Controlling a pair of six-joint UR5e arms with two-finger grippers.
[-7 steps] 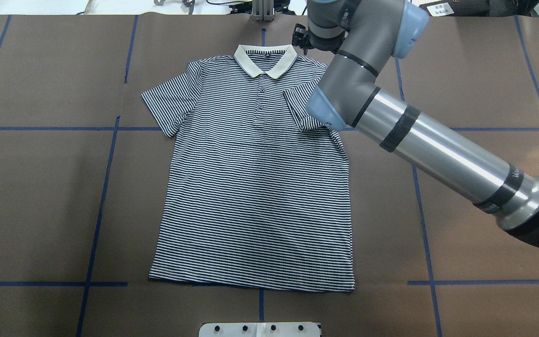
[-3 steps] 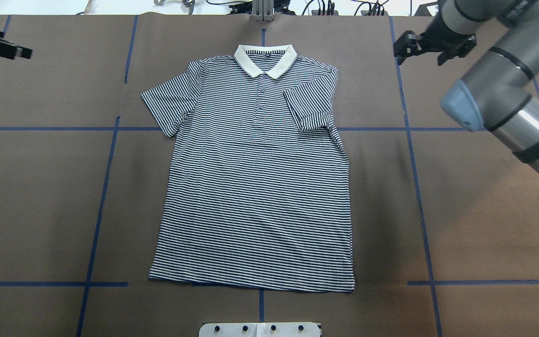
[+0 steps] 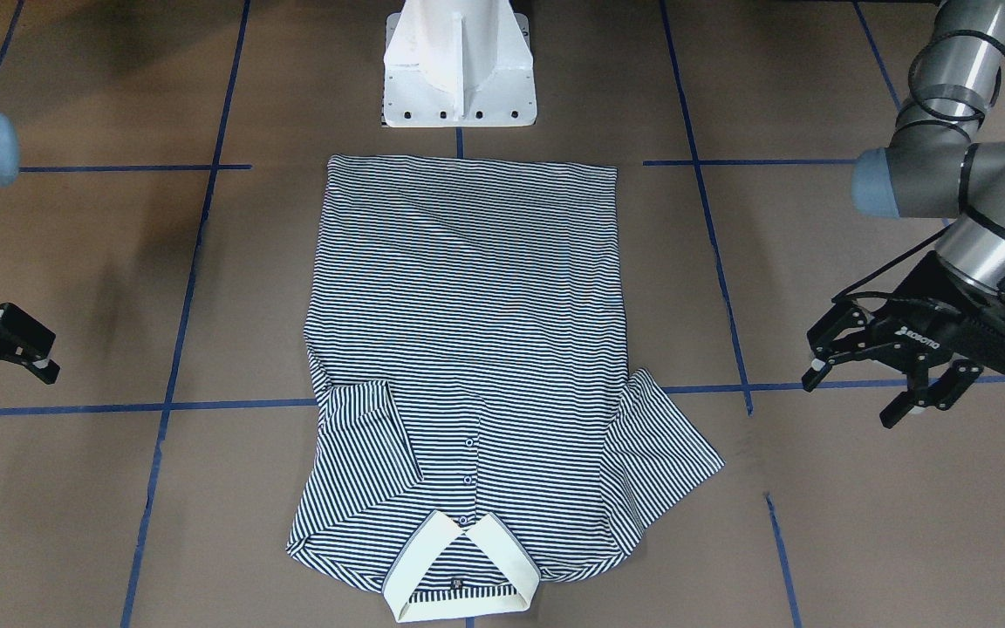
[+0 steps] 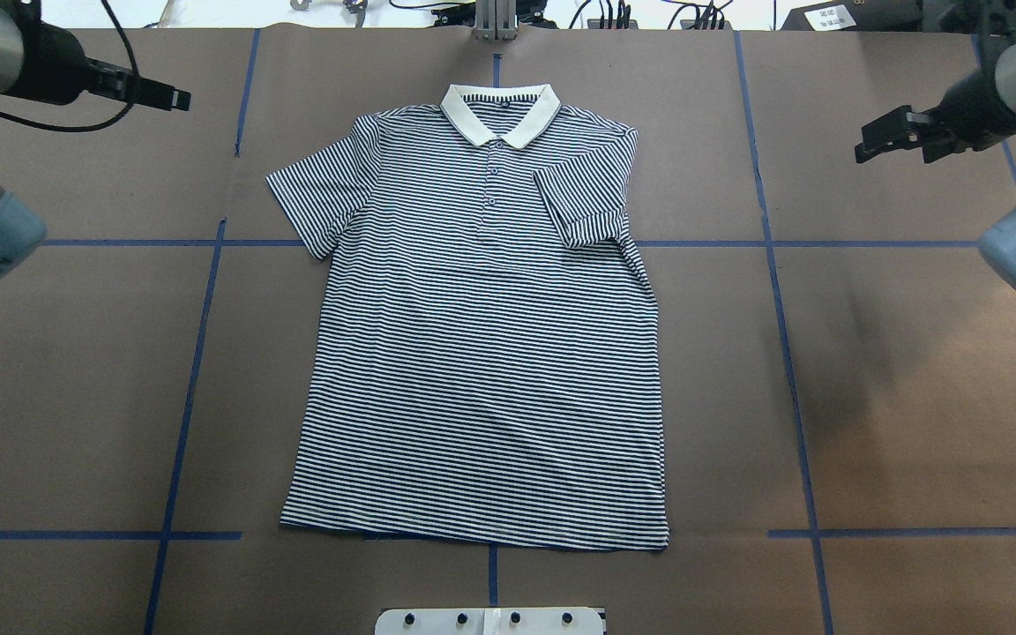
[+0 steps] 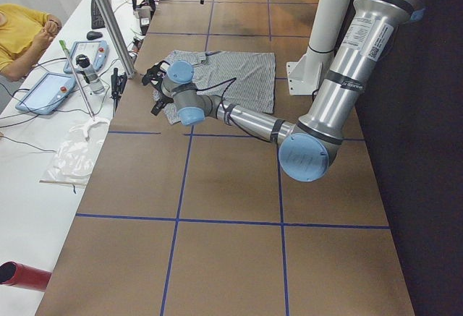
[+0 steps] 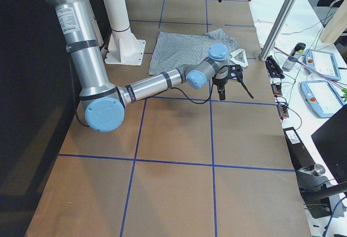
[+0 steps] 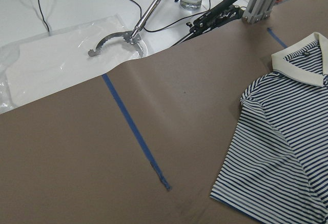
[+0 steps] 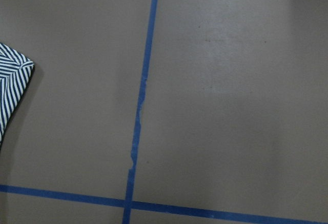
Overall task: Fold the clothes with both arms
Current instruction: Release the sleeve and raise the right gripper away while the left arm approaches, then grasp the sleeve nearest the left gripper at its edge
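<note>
Polo shirt (image 4: 481,353) lies flat and face up in the middle of the table (image 4: 76,353). Call the robot's side 6 o'clock. The shirt's long way runs from 6 to 12. Its hem (image 4: 473,534) is nearest the robot, at 6. Farther on, the spread sleeve (image 4: 318,198) sticks out toward 9. The folded sleeve (image 4: 583,203), on the 3 side, is tucked in over the chest. The collar (image 4: 499,115) is farthest, at 12.

Both grippers hang out by the collar end, well apart from the cloth. The left gripper (image 3: 851,397) is at about 10 from the shirt, so the spread sleeve lies at 4 from it. I think it is the nearer one. The right gripper (image 3: 1,379) is at 2. Both have fingers spread wide, and they hold and touch nothing.
</note>
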